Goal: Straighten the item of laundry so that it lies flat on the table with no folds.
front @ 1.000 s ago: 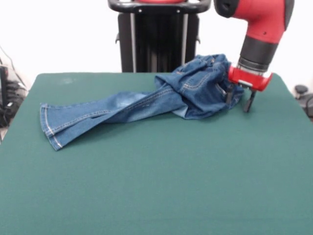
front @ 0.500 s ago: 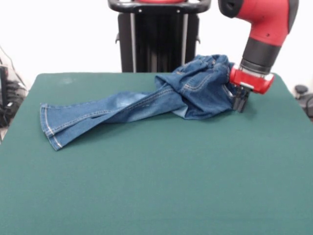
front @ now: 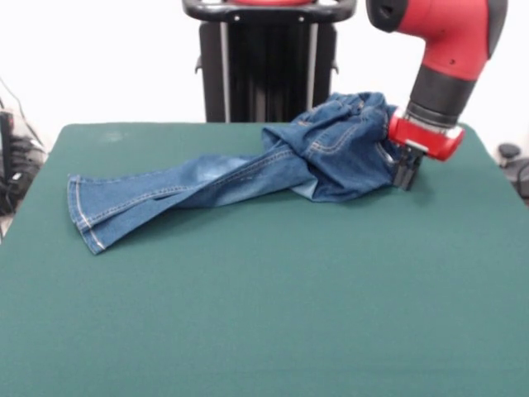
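on the table, front view: only this one view is given for the moment.
table (front: 264,314): a dark green top is seen filling most of the picture; its near half is bare cloth.
jeans (front: 248,169): a small pair of blue denim jeans is laid across the far half of the table, running from the picture's left towards the right.
legs: both legs are stretched out together to the picture's left, one lying partly over the other, and the hems are seen near the table's left edge with pale stitching along them.
upper part: the waist and seat are bunched into a raised heap at the picture's right, close to the far edge; orange-tan seams are visible on the heap, and several folds are seen in it.
arm: a red and black arm is seen coming down from the top right corner, tilted so that its lower end leans towards the picture's left, with a black collar above a red wrist plate.
gripper (front: 403,176): it is held low, just over the table, at the right-hand side of the bunched heap.
fingers (front: 402,172): the two dark fingers are drawn together and pointed down, and the right edge of the denim heap appears to be pinched between them.
contact: the wrist plate is seen touching or just beside the raised denim.
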### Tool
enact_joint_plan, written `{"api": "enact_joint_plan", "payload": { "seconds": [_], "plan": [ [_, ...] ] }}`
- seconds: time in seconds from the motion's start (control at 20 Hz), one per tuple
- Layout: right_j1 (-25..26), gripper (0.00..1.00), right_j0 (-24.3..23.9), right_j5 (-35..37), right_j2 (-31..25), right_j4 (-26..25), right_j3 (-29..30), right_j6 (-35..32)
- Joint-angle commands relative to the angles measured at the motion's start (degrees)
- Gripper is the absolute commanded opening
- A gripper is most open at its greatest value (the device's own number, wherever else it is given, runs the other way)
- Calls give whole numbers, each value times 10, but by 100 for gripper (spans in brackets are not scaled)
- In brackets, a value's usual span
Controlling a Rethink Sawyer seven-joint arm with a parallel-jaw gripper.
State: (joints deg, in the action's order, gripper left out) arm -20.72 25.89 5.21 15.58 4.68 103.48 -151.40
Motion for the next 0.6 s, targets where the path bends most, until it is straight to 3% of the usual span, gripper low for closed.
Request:
{"api": "enact_joint_plan", "payload": {
  "seconds": [0.05,0.15,0.45,0.5,0.6],
  "plan": [
    [20,0,-68,13,-79,36,-52,-51],
    [2,0,-80,27,-99,38,-45,-52],
    [-41,0,-57,112,-60,34,-46,-47],
    [-42,100,-51,127,-48,23,-51,-39],
    [-39,100,-37,145,-30,22,-56,-42]
  ]
}}
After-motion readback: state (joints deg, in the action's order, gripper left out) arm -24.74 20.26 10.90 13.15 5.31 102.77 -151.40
